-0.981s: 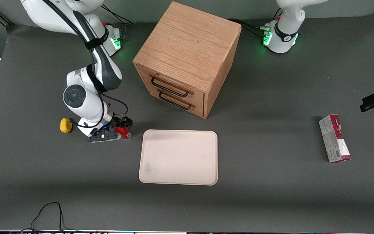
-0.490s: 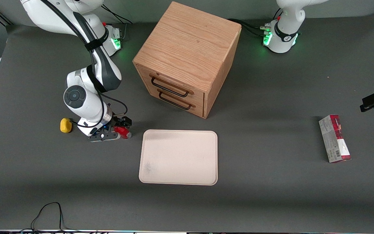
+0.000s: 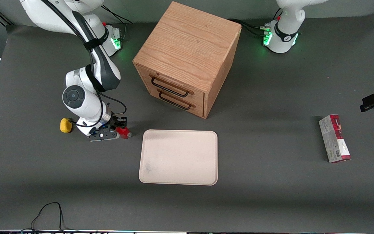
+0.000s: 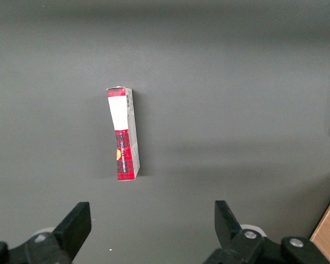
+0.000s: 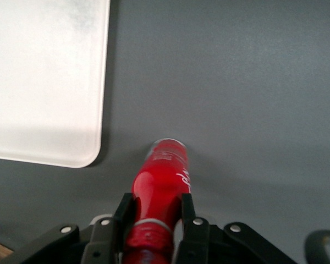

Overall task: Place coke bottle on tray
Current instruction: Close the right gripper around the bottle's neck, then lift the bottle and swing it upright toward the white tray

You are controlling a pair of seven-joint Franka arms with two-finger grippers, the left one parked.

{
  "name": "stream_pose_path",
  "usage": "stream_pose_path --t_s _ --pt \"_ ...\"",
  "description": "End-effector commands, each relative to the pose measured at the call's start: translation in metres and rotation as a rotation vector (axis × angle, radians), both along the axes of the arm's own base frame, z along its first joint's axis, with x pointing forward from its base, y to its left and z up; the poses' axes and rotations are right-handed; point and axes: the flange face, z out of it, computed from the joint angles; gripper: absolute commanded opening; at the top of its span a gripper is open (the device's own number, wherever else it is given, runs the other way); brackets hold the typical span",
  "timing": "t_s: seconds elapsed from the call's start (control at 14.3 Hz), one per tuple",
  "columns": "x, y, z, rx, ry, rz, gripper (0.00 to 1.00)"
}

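Observation:
The coke bottle (image 3: 123,132) is small and red, and it is low at the table beside the tray's corner. My right gripper (image 3: 118,128) is shut on the coke bottle. In the right wrist view the two black fingers (image 5: 125,212) press the bottle's (image 5: 160,179) sides near its cap, with my gripper (image 5: 155,203) around it and its base pointing away. I cannot tell whether the bottle touches the table. The cream-white tray (image 3: 179,157) lies flat and bare beside the bottle, toward the parked arm's end; its rounded corner shows in the wrist view (image 5: 44,82).
A wooden two-drawer cabinet (image 3: 187,58) stands farther from the front camera than the tray. A yellow lump (image 3: 65,125) lies beside my wrist. A red-and-grey carton (image 3: 334,138) lies toward the parked arm's end and also shows in the left wrist view (image 4: 124,135). A black cable (image 3: 49,213) lies at the table's near edge.
My gripper's fingers have closed in on the coke bottle, and my wrist has shifted slightly. The tray and the other things have not moved.

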Motion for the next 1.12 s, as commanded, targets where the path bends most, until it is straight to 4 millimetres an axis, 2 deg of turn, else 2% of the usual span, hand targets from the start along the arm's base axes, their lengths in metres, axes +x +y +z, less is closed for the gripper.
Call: stream_pose_path --t_s 0.0,0.14,0.28,0.49,0.56,0.7,0.84,0.98,1.05 --pt "0.01 -0.005 0.03 -0.015 0.005 -0.012 0.0" --pt "0.024 -0.013 0.06 -0.032 0.022 -0.022 0.0" --pt "0.033 -0.012 0.095 -0.038 0.044 -0.022 0.0" --pt "0.042 -0.013 0.155 -0.046 0.072 -0.01 0.0" --pt "0.045 -0.021 0.18 -0.047 0.075 -0.018 0.0" --pt "0.044 -0.028 0.224 -0.046 0.084 0.002 0.0" --pt "0.042 -0.044 0.262 -0.043 0.085 0.004 0.0" --pt "0.038 -0.049 0.291 -0.039 0.085 0.008 0.0" --pt "0.038 -0.048 0.297 -0.037 0.084 0.011 0.0"
